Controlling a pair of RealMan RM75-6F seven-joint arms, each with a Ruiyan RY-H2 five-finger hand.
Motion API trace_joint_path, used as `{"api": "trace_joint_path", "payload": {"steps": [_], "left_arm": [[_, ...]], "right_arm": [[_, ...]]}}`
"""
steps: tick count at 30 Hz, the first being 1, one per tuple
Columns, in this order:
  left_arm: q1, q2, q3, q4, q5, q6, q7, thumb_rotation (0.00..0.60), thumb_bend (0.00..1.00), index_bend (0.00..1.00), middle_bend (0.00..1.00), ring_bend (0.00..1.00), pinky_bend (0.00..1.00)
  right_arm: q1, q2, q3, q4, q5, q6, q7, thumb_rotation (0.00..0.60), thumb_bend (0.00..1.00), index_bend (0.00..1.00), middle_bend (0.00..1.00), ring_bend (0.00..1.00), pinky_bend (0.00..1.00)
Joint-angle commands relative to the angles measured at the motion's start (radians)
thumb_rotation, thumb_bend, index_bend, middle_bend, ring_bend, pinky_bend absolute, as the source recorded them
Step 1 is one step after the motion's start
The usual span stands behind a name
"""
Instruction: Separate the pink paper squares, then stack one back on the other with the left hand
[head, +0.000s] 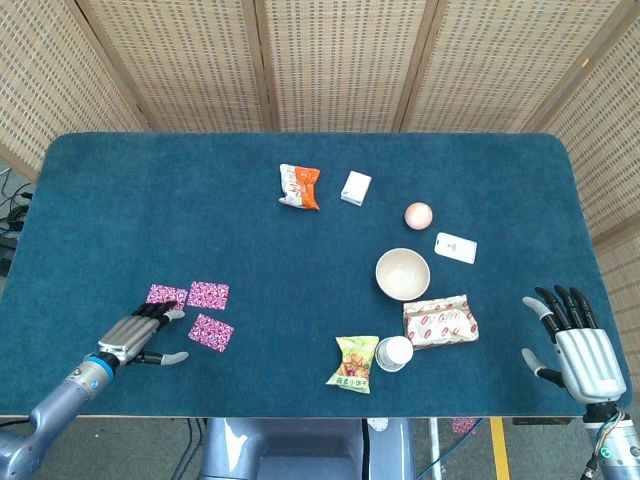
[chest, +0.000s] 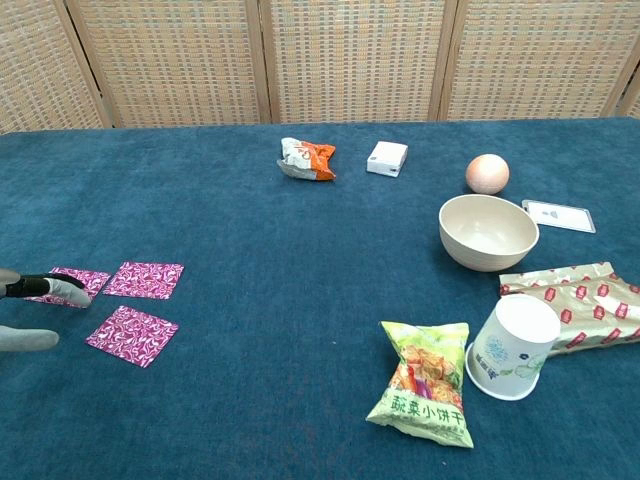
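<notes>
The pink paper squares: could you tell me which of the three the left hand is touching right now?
The leftmost pink square: the left hand has fingertips resting on it. The middle square and the nearest square lie free.

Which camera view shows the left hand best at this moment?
The head view: the whole left hand shows, fingertips on the leftmost pink square. The chest view shows only its fingertips at the frame's left edge.

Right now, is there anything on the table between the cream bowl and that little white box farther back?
No. In the head view, only bare blue cloth lies between the bowl and the white box; the chest view agrees.
</notes>
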Motion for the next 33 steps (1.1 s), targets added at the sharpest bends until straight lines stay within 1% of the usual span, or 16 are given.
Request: {"api": "trace_joint_path", "payload": {"steps": [1, 5, 7, 8, 10, 11, 12, 14, 15, 17, 20, 22, 24, 27, 30, 33], "left_arm": [[0.016, 0.023, -0.004, -0.022, 0.021, 0.037, -0.011, 0.113, 0.06, 0.10, 0.00, 0.00, 0.00], [0.033, 0.048, -0.016, -0.044, 0.049, 0.093, -0.008, 0.113, 0.07, 0.10, 0.00, 0.00, 0.00], [0.042, 0.059, -0.029, -0.047, 0.056, 0.137, 0.025, 0.116, 0.07, 0.10, 0.00, 0.00, 0.00], [0.047, 0.061, -0.035, -0.045, 0.056, 0.161, 0.048, 0.132, 0.08, 0.10, 0.00, 0.00, 0.00], [0.056, 0.064, -0.049, -0.038, 0.057, 0.207, 0.096, 0.234, 0.09, 0.11, 0.00, 0.00, 0.00], [0.060, 0.065, -0.056, -0.030, 0.055, 0.229, 0.132, 0.310, 0.10, 0.11, 0.00, 0.00, 0.00], [0.061, 0.065, -0.060, -0.024, 0.055, 0.244, 0.161, 0.369, 0.10, 0.11, 0.00, 0.00, 0.00], [0.062, 0.066, -0.070, -0.011, 0.049, 0.269, 0.227, 0.429, 0.11, 0.11, 0.02, 0.01, 0.02], [0.062, 0.066, -0.072, -0.009, 0.047, 0.273, 0.242, 0.448, 0.11, 0.11, 0.05, 0.03, 0.04], [0.060, 0.066, -0.077, 0.000, 0.044, 0.284, 0.291, 0.469, 0.11, 0.11, 0.11, 0.08, 0.10], [0.050, 0.062, -0.080, 0.029, 0.043, 0.292, 0.393, 0.475, 0.11, 0.15, 0.22, 0.20, 0.19], [0.047, 0.052, -0.080, 0.049, 0.046, 0.294, 0.429, 0.479, 0.11, 0.17, 0.28, 0.26, 0.25], [0.042, 0.037, -0.080, 0.069, 0.039, 0.278, 0.441, 0.481, 0.11, 0.19, 0.36, 0.33, 0.32], [0.035, 0.020, -0.082, 0.098, 0.027, 0.252, 0.445, 0.485, 0.12, 0.25, 0.46, 0.43, 0.42], [0.030, 0.004, -0.086, 0.124, 0.015, 0.236, 0.447, 0.493, 0.13, 0.27, 0.52, 0.49, 0.46], [0.020, -0.019, -0.094, 0.154, 0.000, 0.209, 0.439, 0.492, 0.14, 0.27, 0.54, 0.50, 0.48]], "right_arm": [[0.000, -0.001, -0.002, -0.003, -0.004, 0.001, -0.002, 0.600, 0.31, 0.17, 0.13, 0.00, 0.00], [-0.001, -0.002, -0.004, -0.002, -0.007, 0.005, -0.003, 0.600, 0.31, 0.17, 0.13, 0.00, 0.00], [-0.001, 0.000, -0.003, -0.002, -0.006, 0.005, -0.003, 0.600, 0.32, 0.17, 0.13, 0.00, 0.00], [-0.002, 0.001, -0.003, -0.003, -0.005, 0.006, -0.002, 0.600, 0.32, 0.17, 0.13, 0.00, 0.00], [-0.002, 0.004, -0.003, -0.004, -0.005, 0.007, -0.003, 0.600, 0.31, 0.17, 0.13, 0.00, 0.00], [-0.003, 0.006, -0.003, -0.006, -0.005, 0.009, -0.003, 0.600, 0.31, 0.17, 0.13, 0.00, 0.00], [-0.003, 0.008, -0.003, -0.007, -0.006, 0.010, -0.003, 0.600, 0.31, 0.17, 0.13, 0.00, 0.00], [-0.004, 0.009, -0.003, -0.008, -0.005, 0.011, -0.003, 0.600, 0.31, 0.17, 0.13, 0.00, 0.00], [-0.004, 0.009, -0.003, -0.008, -0.005, 0.011, -0.003, 0.600, 0.32, 0.17, 0.13, 0.00, 0.00], [-0.004, 0.009, -0.002, -0.009, -0.005, 0.012, -0.003, 0.600, 0.32, 0.17, 0.13, 0.00, 0.00], [-0.004, 0.009, -0.003, -0.008, -0.006, 0.011, 0.000, 0.600, 0.32, 0.17, 0.13, 0.00, 0.00], [-0.003, 0.009, -0.003, -0.008, -0.007, 0.011, 0.001, 0.600, 0.32, 0.17, 0.13, 0.00, 0.00], [-0.002, 0.009, -0.003, -0.008, -0.007, 0.011, 0.001, 0.600, 0.31, 0.17, 0.13, 0.00, 0.00], [-0.001, 0.009, -0.003, -0.008, -0.008, 0.009, 0.001, 0.600, 0.31, 0.17, 0.13, 0.00, 0.00], [0.000, 0.008, -0.004, -0.008, -0.008, 0.008, 0.001, 0.600, 0.32, 0.17, 0.13, 0.00, 0.00], [0.001, 0.007, -0.003, -0.008, -0.007, 0.006, 0.000, 0.600, 0.32, 0.17, 0.13, 0.00, 0.00]]}}
